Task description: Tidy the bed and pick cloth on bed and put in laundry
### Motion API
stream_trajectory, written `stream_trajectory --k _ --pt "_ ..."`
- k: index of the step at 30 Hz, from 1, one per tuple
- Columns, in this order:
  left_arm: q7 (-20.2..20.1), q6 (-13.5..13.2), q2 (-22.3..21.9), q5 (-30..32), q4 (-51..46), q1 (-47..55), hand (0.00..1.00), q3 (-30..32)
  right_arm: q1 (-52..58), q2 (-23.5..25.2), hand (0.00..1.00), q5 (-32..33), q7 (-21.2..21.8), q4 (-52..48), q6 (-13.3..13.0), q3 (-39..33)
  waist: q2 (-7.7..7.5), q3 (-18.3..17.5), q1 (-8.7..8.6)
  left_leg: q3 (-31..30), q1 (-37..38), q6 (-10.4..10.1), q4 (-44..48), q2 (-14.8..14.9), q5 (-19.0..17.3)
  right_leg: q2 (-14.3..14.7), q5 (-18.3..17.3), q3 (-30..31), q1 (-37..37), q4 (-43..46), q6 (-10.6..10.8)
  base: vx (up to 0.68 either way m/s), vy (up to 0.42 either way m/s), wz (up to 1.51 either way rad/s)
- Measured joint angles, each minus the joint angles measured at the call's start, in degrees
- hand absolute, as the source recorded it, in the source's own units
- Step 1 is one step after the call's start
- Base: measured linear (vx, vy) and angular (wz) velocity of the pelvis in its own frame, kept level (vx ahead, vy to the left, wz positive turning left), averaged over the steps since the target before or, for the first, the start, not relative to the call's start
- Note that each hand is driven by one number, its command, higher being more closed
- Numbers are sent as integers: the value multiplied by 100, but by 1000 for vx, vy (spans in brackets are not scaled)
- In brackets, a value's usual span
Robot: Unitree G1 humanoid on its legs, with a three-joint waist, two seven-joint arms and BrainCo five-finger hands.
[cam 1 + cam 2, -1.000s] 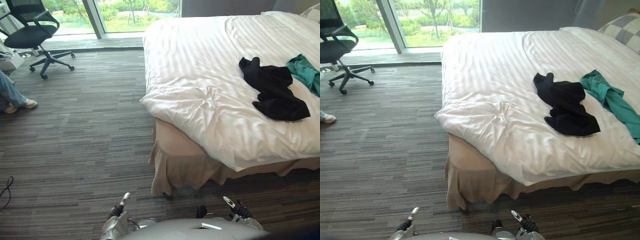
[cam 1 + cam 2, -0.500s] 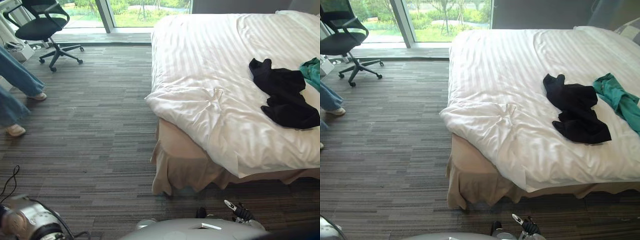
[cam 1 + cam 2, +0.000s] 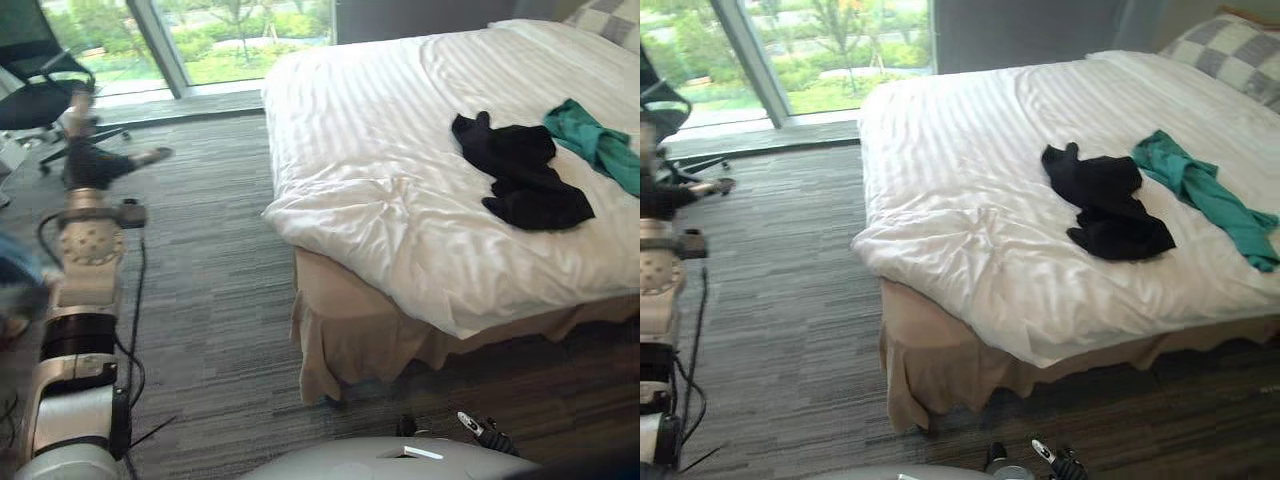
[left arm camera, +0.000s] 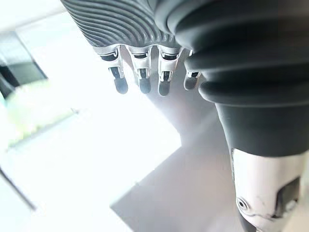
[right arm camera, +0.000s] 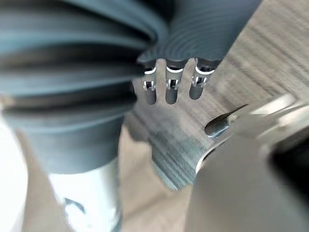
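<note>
Two cloths (black cloth, teal cloth) lie inside bed's edge.

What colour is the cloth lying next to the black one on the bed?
The cloth is teal green; the right eye view shows it best.

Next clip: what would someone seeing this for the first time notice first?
A crumpled black garment and a teal green garment beside it lie on the white striped duvet of the bed, on its right half. The robot's left hand is held high at the left, fingers open, above the grey carpet.
</note>
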Motion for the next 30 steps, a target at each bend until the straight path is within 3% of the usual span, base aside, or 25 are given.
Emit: stream_trajectory --k 6,11,14,18,25,26,30 --pt "-241 768 -226 592 759 -970 0 -1071 230 -20 0 -122 115 5 6 -134 113 142 -404 380 92 -125 15 -32 110 60 31 296 -58 4 -22 -14 -17 -29" --pt "-239 1354 -258 946 1381 -1512 0 -1441 219 -58 0 -124 337 -55 5 -72 144 430 -565 575 15 -122 26 -38 294 89 104 426 -222 6 -129 -73 -56 -16" --pt "-240 1806 -426 1031 1687 -1903 0 -1654 120 -221 0 -114 483 -319 5 26 202 816 -645 756 -399 -41 183 -56 334 65 -2 627 -774 299 -200 -160 -61 -21" --pt "-256 2213 -444 1185 2042 -2635 0 -1892 -337 -481 0 96 660 -772 -67 142 64 1650 -884 1016 -953 179 364 -109 234 25 71 854 -1554 720 -133 -178 -31 -20" --pt "-361 2668 -887 1398 2073 -3046 0 -1911 -322 -621 0 532 759 -1775 -184 644 -105 2201 -923 1620 -1501 245 993 30 -154 -24 213 1175 -2209 1080 -46 -29 13 -27" --pt "-364 2744 -906 1459 2072 -3224 100 -1911 -324 -614 0 576 820 -2015 -204 755 -153 2239 -914 1706 -1612 255 1155 88 -219 -32 208 1188 -2300 1141 -39 6 26 -4" --pt "-366 2995 -1036 2142 2030 -3533 100 -1880 -373 -612 0 691 1012 -2592 -367 934 -275 2313 -827 1960 -1998 288 1644 261 -442 -71 207 1226 -2610 1235 -2 -11 9 2"
